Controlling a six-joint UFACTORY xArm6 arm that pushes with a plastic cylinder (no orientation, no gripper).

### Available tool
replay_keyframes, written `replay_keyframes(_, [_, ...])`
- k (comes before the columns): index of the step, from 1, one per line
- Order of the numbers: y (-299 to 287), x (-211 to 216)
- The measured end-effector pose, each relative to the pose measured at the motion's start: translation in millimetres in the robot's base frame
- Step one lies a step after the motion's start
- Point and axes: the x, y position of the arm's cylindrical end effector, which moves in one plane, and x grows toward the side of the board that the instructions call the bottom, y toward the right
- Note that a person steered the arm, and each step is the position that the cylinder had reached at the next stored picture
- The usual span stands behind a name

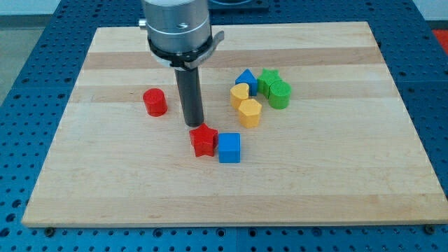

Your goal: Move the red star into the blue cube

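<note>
The red star (pixel 203 140) lies near the middle of the wooden board, with its right side touching the blue cube (pixel 229 148). My tip (pixel 194 124) stands just above and slightly left of the red star, at its upper edge. The rod rises from there to the arm's grey flange at the view's top.
A red cylinder (pixel 155 102) lies to the left of the rod. To the right is a cluster: a blue triangular block (pixel 246 78), two yellow blocks (pixel 240 94) (pixel 250 112), a green star (pixel 268 79) and a green cylinder (pixel 279 94). The board (pixel 105 182) sits on a blue pegboard.
</note>
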Motion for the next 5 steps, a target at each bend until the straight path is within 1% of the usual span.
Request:
replay_keyframes(3, [-4, 5])
replay_keyframes(5, [-7, 30])
